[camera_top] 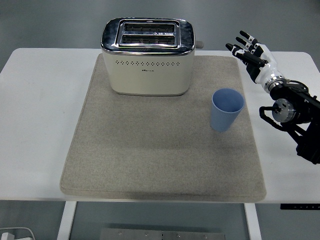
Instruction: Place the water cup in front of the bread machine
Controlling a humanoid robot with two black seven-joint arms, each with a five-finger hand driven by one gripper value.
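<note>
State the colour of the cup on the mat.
Light blue; the cup shows best in the head view, the only view given.

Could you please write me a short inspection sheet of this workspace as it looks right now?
Surface: white table with a grey mat covering its middle.
Job's things: blue water cup upright and empty on the mat's right side, to the right of and nearer than the cream bread machine, which stands at the mat's far edge.
Clutter: nothing seen.
Hands: right hand raised above the table's far right, fingers spread, holding nothing, apart from the cup; left hand not in view.
Cables: nothing seen on the table.
Surroundings: grey floor; a white object at the bottom left, too cropped to identify.
</note>
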